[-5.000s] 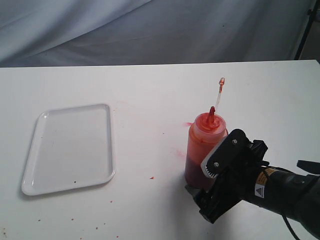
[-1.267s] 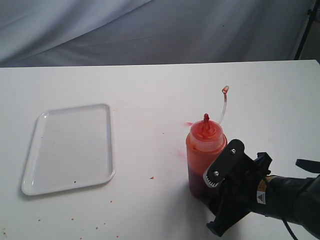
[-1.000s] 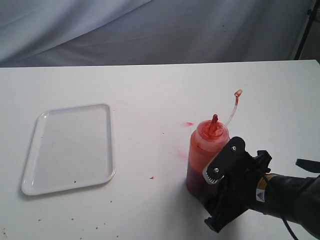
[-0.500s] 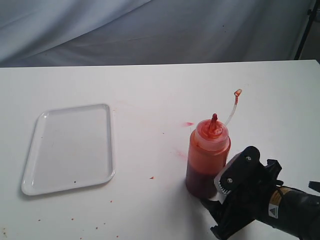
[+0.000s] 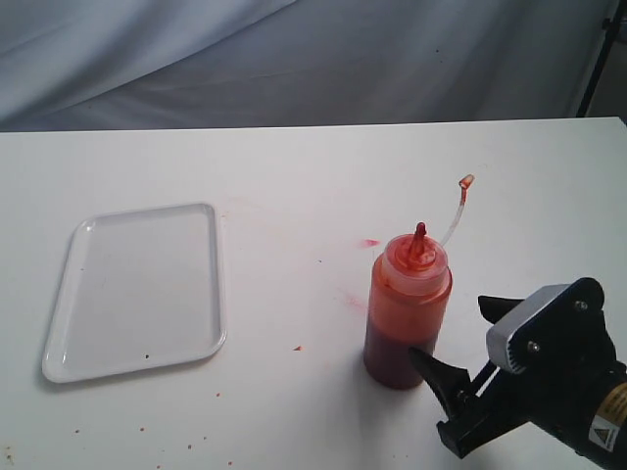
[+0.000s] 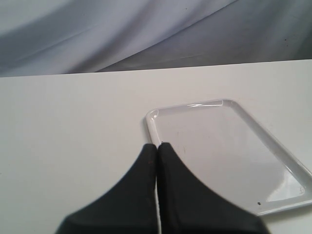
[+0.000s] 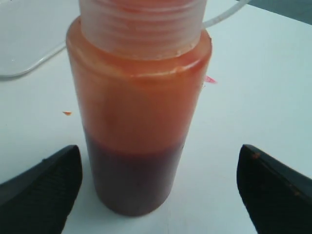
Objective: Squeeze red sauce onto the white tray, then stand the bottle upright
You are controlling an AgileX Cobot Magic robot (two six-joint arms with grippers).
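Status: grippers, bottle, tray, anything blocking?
Left gripper shut, near white tray corner. Right gripper open, clear of bottle. Bottle upright on table, apart from tray. No sauce blobs seen on tray; nothing blocking.

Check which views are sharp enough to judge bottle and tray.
Exterior view: evenly lit, sharp; translucent orange-red plastic squeeze bottle clear, glossy white rectangular tray faint against white table. Right wrist view: bottle close, slightly soft. Left wrist view: left tool blurred, glare on tray rim.

In front of me lies a white counter [image 5: 294, 166]. Behind it hangs a creased grey cloth [image 5: 343, 59], softly lit. A dark stand leg [image 5: 599, 59] leans at the right edge.
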